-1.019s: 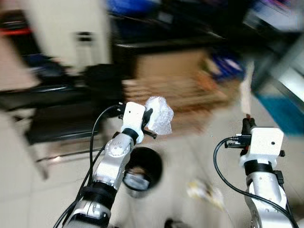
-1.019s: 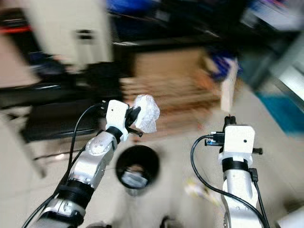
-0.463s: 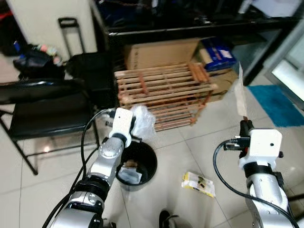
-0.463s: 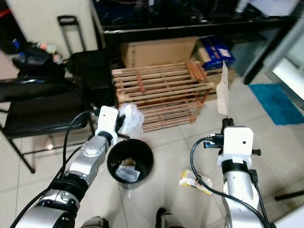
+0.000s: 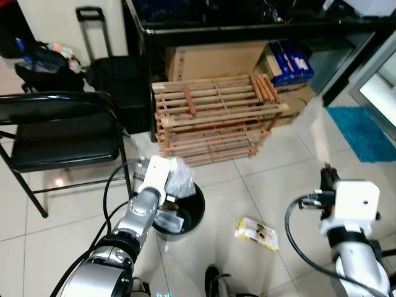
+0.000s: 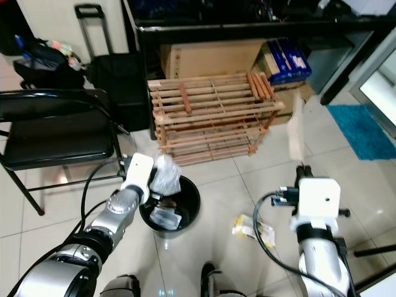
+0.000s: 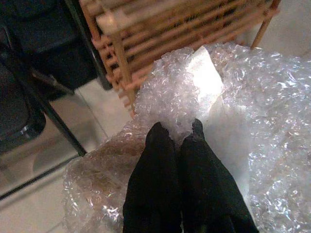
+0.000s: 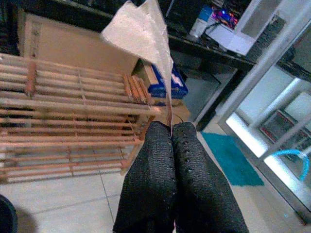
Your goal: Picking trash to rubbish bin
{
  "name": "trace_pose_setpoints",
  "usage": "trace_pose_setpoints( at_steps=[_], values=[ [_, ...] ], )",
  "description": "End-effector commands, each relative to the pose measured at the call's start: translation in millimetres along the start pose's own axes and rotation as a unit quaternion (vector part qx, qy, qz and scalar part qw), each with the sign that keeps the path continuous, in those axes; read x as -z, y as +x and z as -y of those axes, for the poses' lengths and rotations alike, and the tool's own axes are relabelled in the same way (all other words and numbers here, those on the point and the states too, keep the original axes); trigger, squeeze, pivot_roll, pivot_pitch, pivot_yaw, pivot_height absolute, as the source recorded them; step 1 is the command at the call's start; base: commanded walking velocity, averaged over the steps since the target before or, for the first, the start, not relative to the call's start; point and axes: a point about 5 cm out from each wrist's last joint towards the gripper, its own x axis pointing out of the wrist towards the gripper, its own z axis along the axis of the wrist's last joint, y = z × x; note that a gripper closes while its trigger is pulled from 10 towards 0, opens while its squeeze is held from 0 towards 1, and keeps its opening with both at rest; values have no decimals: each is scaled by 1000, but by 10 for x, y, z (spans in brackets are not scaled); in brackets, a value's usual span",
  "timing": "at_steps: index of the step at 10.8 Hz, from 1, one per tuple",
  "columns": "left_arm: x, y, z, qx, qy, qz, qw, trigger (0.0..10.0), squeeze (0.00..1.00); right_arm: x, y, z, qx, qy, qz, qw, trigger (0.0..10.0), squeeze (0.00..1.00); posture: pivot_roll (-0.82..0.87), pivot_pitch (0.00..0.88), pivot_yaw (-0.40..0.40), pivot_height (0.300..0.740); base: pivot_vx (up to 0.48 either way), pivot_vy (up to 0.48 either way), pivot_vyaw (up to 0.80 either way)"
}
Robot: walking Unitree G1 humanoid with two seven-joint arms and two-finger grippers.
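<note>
— Home or workplace?
— Looks like a cluttered storage corner of a home or small office: pale glossy floor tiles [image 5: 247,185], a black folding chair [image 5: 62,133], a wooden slatted rack [image 5: 216,117] lying on the floor
— Anything else pointing that way?
— Cardboard boxes [image 5: 210,59] and a blue carton [image 5: 291,59] shoved under a dark table [image 5: 260,28], a black wheeled suitcase [image 5: 114,77] with its handle up against a light wall, a teal mat [image 5: 362,127] beside a glass door, a small black rubbish bin [image 6: 170,210] on the tiles
</note>
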Motion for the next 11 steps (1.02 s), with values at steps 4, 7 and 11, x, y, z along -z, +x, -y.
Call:
trace_pose_setpoints(
  at_steps=[4, 7, 11],
  values=[
    [151, -25, -51, -62, 30, -36, 997, 10000, 0, -11, -116, 103, 5, -15, -21, 1000, 10000, 0, -21, 277, -167, 740, 0, 0, 0],
    [49, 3, -220, -104, 13, -26, 994, 10000, 0, -36, -174, 148, 1, -22, -28, 999, 10000, 0, -52, 296, -190, 740, 0, 0, 0],
    [-74, 38, -262, -112, 3, -10, 994, 10000, 0, -61, -215, 130, -6, -23, -36, 999, 10000, 0, -69, 316, -200, 740, 0, 0, 0]
  ],
)
